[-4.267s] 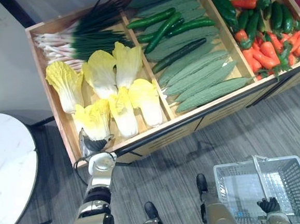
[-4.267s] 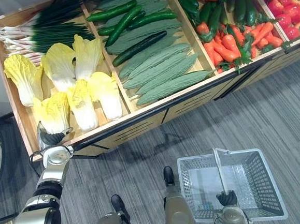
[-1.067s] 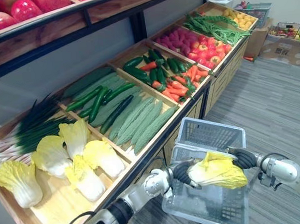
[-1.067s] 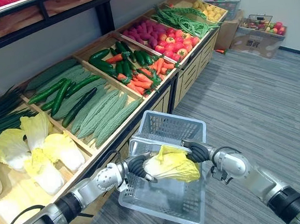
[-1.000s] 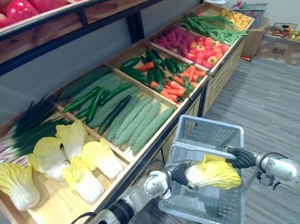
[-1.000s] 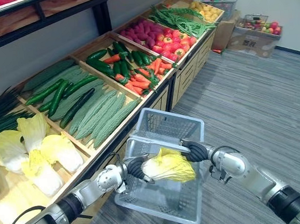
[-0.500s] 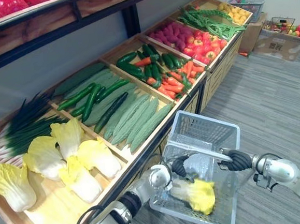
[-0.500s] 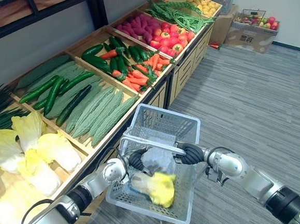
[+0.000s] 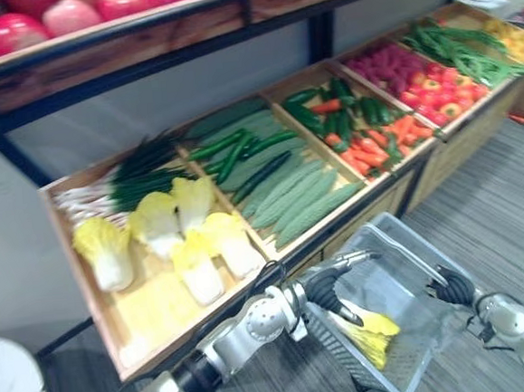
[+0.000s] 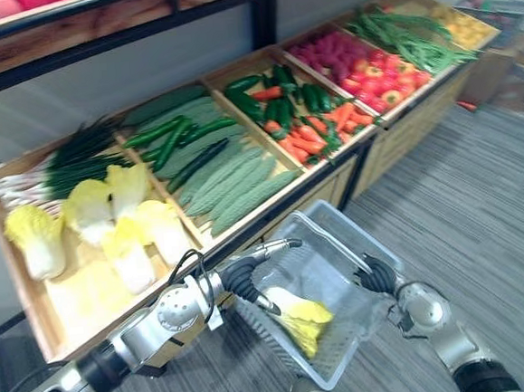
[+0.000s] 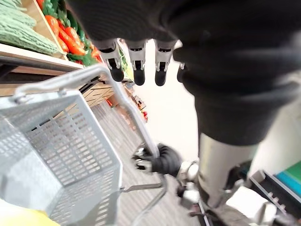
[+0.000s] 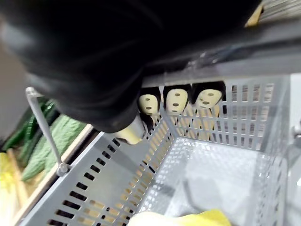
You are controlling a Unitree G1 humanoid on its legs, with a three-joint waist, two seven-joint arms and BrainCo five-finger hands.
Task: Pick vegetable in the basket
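While yellow-leaved, white-stemmed cabbage (image 10: 301,325) lies in basket (image 10: 331,268), left robot hand (image 10: 246,283) spread; right robot hand (image 10: 377,278) clamps handle (image 10: 271,247).

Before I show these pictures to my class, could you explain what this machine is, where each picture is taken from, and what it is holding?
This is a humanoid robot at a vegetable stand. The two wide pictures come from cameras in its head, looking down. The two close-ups come from cameras on its wrists. The stand holds cabbages, cucumbers and more, sorted in compartments. The right robot hand grips the handle of a grey basket. One yellow cabbage lies inside it. The left robot hand hovers open over the basket, holding nothing.
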